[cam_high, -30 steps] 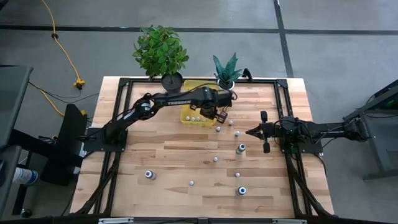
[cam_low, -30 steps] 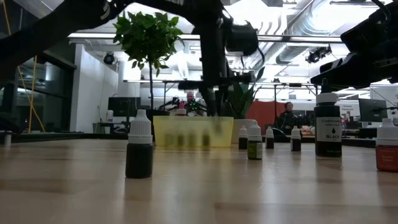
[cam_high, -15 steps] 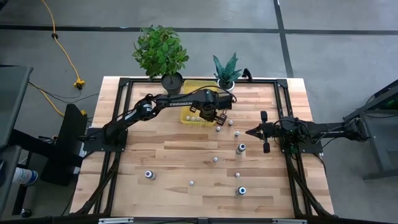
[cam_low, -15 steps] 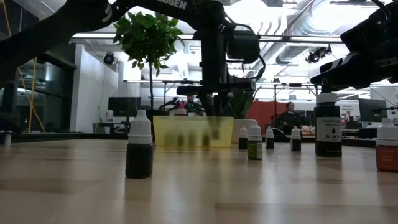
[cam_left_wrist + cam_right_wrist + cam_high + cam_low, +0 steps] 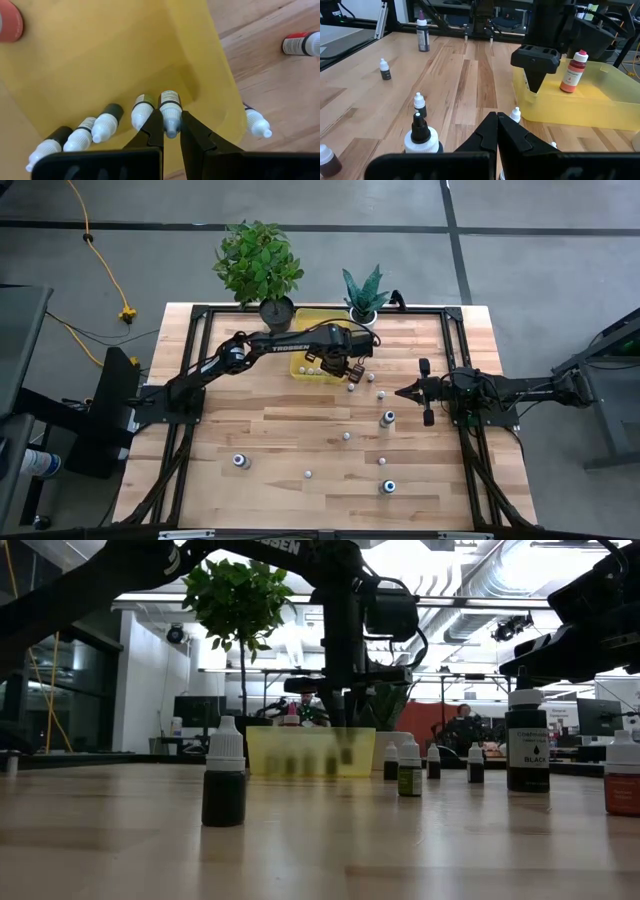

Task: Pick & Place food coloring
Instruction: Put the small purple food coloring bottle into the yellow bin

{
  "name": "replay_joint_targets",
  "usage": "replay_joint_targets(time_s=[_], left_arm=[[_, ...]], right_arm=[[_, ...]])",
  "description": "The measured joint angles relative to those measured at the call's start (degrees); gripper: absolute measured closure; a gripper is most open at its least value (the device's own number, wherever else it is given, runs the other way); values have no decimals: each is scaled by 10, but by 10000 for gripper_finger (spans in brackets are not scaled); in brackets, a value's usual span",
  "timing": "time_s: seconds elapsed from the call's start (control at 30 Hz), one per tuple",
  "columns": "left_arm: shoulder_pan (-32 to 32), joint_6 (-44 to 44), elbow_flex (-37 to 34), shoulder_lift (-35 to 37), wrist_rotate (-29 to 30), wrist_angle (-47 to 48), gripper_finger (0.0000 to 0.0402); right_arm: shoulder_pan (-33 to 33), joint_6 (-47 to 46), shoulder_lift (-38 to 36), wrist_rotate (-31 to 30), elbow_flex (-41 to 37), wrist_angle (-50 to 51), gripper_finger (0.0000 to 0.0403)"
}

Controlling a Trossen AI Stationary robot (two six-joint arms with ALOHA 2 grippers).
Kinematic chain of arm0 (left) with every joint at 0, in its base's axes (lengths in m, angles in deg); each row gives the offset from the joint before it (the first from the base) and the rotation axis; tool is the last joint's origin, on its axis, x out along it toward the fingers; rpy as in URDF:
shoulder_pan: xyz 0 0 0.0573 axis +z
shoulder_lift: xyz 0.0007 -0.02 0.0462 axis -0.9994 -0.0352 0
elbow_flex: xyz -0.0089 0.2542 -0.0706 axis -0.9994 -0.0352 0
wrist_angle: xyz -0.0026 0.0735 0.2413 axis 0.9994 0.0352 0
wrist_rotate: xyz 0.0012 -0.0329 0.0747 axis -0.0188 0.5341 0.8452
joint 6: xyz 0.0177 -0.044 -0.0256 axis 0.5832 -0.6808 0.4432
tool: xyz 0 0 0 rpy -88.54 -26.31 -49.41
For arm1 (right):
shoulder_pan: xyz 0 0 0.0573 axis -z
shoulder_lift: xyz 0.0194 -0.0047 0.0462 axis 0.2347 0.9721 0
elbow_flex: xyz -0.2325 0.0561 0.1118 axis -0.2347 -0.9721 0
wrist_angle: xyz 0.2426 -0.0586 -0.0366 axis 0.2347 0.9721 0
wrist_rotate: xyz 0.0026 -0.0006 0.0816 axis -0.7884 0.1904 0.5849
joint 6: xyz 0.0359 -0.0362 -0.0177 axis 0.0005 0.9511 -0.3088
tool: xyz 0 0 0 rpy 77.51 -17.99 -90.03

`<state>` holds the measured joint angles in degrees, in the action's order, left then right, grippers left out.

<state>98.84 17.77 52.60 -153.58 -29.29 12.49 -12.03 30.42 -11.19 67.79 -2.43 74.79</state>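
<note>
L gripper [image 5: 171,131] fingers [image 5: 152,129] pinch a small grey-capped bottle [image 5: 170,111] inside the yellow bin [image 5: 100,60], at its corner, next to a row of white-capped bottles [image 5: 107,122]. A red-capped bottle [image 5: 572,70] stands in the same bin. R gripper [image 5: 497,125] fingers closed on nothing, hovering at counter [image 5: 280,430] R side. More food coloring bottles [image 5: 387,418] scattered over the counter. Two potted plants [image 5: 260,265] at the far edge.
</note>
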Motion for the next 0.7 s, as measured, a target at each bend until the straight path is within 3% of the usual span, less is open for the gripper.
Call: replay_joint_targets(time_s=[0.3,0.7], left_arm=[[4,17,1,-3,-3,-3,344],[4,35,1,-14,-15,-19,336]], right_arm=[[0,0,0,0,0,0,402],[0,0,0,0,0,0,402]])
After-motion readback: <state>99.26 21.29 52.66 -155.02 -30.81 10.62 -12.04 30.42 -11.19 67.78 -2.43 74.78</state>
